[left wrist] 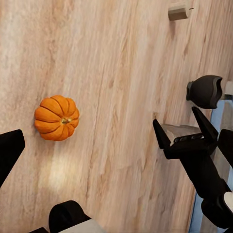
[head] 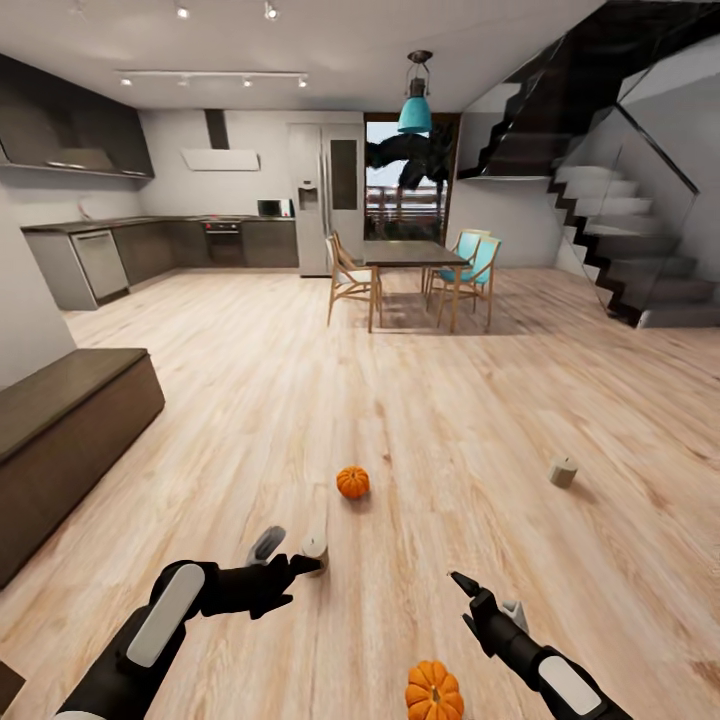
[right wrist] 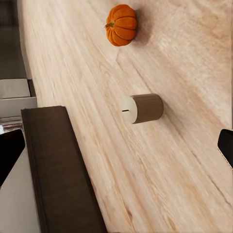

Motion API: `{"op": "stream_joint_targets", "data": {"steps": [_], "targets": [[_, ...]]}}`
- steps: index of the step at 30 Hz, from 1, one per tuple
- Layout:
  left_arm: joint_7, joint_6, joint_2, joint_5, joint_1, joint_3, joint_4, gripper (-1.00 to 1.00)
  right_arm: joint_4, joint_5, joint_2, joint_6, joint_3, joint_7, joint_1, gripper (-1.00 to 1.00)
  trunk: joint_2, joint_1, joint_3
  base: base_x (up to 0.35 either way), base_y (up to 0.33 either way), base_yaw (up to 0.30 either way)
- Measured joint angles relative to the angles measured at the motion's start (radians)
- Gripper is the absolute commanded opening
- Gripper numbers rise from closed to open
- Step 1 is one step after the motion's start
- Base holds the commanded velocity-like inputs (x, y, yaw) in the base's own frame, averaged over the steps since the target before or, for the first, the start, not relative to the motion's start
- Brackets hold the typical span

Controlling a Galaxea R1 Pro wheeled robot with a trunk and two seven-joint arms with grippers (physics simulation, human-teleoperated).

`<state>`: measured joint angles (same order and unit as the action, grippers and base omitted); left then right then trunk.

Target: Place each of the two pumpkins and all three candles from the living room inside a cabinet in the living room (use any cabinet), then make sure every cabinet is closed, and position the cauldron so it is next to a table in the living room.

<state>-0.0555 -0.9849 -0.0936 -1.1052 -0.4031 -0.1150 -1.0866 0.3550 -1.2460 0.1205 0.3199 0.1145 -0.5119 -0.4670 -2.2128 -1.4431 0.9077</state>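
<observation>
Two orange pumpkins lie on the wood floor, one ahead (head: 352, 482) and one close between my arms (head: 434, 690). A grey-beige candle (head: 315, 545) stands just beyond my left gripper (head: 290, 557), which is open and holds nothing. Another candle (head: 563, 472) sits further right. My right gripper (head: 462, 586) hovers open above the floor; the left wrist view shows its spread fingers (left wrist: 160, 134) beside the near pumpkin (left wrist: 57, 117). The right wrist view shows a candle (right wrist: 143, 108), the far pumpkin (right wrist: 121, 24) and the dark-brown cabinet (right wrist: 58, 170). Cauldron is in the left wrist view, beyond my right gripper; coffee table is out of view.
The low cabinet (head: 60, 420) runs along the left wall. Further back stand a dining table with chairs (head: 410, 255), a staircase (head: 620, 240) at right and the grey kitchen (head: 150, 245) at back left. Bare wood floor stretches between.
</observation>
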Motion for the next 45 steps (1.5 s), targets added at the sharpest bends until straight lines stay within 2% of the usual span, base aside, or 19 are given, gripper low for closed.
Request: {"op": "stream_joint_targets", "data": {"steps": [12, 16, 18, 20, 22, 25, 29, 37, 45], "targets": [[0.000, 0.000, 0.000, 0.000, 0.000, 0.000, 0.000, 1.00, -0.001, 0.001, 0.000, -0.020, 0.000, 0.010, 0.000, 1.00, 0.000, 0.000, 0.000, 0.004, 0.086, -0.070], [0.000, 0.000, -0.001, 0.000, 0.000, 0.000, -0.002, 1.00, -0.005, 0.001, 0.002, -0.062, 0.000, 0.040, 0.000, 1.00, 0.000, 0.000, 0.000, 0.000, 0.001, -0.001], [0.000, 0.000, -0.001, -0.001, 0.000, 0.001, -0.014, 1.00, -0.016, 0.001, 0.005, -0.072, 0.000, 0.107, 0.000, 1.00, 0.000, 0.000, 0.000, 0.000, 0.000, 0.000], [0.000, 0.000, -0.002, -0.002, 0.000, 0.003, -0.050, 1.00, -0.027, 0.003, 0.006, -0.078, 0.006, 0.242, 0.000, 1.00, 0.000, 0.000, 0.000, 0.000, 0.000, 0.000], [0.000, -0.001, -0.002, -0.002, 0.000, 0.003, -0.065, 1.00, -0.029, 0.006, 0.007, -0.090, 0.008, 0.334, 0.000, 1.00, 0.000, 0.000, 0.000, 0.000, 0.000, 0.000], [0.000, -0.001, -0.002, -0.001, 0.000, 0.003, -0.074, 1.00, -0.029, 0.014, 0.008, -0.104, 0.011, 0.408, 0.000, 1.00, -0.014, -0.008, 0.006, 0.000, 0.000, 0.000], [0.000, -0.001, -0.001, -0.001, 0.000, 0.002, -0.076, 1.00, -0.028, 0.056, 0.008, -0.108, 0.011, 0.431, 0.000, 1.00, -0.042, -0.023, 0.019, 0.000, 0.000, 0.000], [0.000, -0.001, -0.001, -0.002, 0.000, 0.001, -0.078, 1.00, -0.013, 0.131, 0.003, -0.134, 0.012, 0.433, 0.000, 1.00, -0.098, -0.054, 0.044, 0.000, 0.000, 0.000], [-0.001, -0.001, -0.001, -0.001, 0.000, 0.001, -0.079, 1.00, -0.012, 0.139, 0.002, -0.139, 0.013, 0.421, -0.002, 1.00, -0.154, -0.084, 0.069, 0.000, 0.000, 0.000]]}}
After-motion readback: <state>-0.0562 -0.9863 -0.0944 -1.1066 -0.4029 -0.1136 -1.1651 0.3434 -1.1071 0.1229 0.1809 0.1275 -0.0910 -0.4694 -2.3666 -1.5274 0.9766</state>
